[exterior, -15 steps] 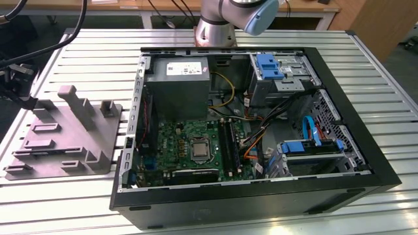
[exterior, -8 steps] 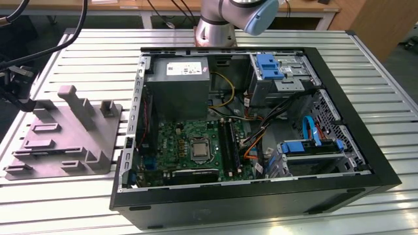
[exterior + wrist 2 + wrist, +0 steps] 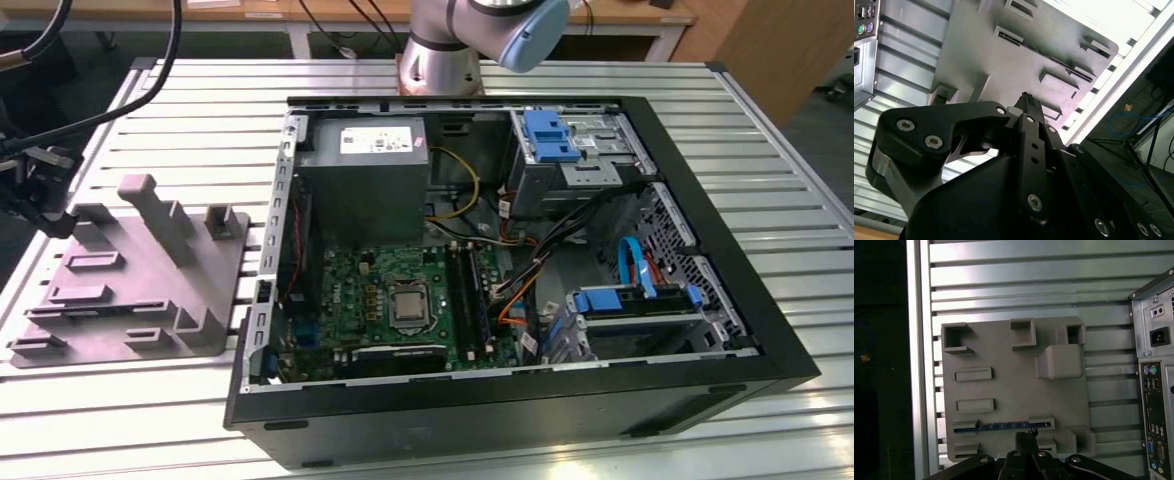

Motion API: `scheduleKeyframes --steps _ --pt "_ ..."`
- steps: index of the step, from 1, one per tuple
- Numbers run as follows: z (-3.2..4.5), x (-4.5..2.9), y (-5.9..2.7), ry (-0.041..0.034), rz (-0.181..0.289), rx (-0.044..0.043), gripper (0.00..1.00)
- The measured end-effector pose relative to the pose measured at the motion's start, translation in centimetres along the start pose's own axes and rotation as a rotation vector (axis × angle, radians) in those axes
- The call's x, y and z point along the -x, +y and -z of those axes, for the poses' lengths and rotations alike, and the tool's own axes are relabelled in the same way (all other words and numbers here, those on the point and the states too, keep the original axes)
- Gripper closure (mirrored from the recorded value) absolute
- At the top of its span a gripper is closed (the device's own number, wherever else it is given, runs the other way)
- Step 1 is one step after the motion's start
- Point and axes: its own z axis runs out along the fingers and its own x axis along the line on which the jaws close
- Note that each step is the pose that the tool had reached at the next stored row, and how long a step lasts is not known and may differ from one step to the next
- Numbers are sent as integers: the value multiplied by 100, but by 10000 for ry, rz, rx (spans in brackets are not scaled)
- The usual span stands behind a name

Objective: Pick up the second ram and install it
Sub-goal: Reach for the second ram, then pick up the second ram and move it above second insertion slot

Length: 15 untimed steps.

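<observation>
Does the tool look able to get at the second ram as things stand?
Likely yes: the second ram sits uncovered in a slot of the grey holder, with the tool close by.

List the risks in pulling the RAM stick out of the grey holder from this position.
1. The second ram sits edge-up in a narrow slot of the grey holder; a descent slightly off line could strike the slot's rim.
2. The end effector appears off the stick's middle, so a pull might tilt and jam it.
</observation>
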Motion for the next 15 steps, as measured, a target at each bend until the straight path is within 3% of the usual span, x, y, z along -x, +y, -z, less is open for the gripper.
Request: scheduleKeyframes --steps 15 --pt "-8 -14 2 1 21 -5 89"
